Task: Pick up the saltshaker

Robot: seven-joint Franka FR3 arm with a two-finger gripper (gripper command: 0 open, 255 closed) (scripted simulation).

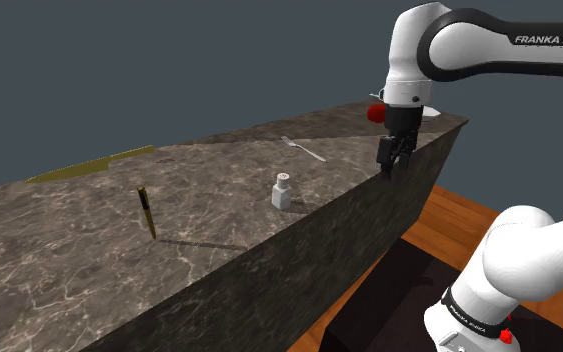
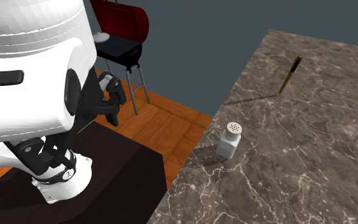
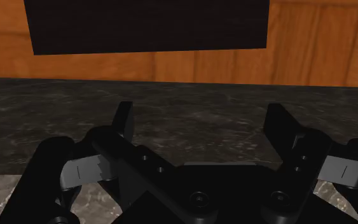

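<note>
Saltshaker [image 1: 283,191] upright near the marble counter's [image 1: 59,260] front edge.
Gripper [image 1: 390,165] hangs by the counter's corner, well apart toward the shoulder view's right; fingers spread wide, gripping nothing.

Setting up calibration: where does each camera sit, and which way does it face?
Shoulder view: beside the stand, facing up along the counter; arm and gripper show.
Second exterior view: close behind the arm, looking down past it at the counter edge; arm's white shell and gripper show.
Wrist view: rides the gripper, facing counter edge and wooden floor; open fingers show.
Both exterior views share the saltshaker.
</note>
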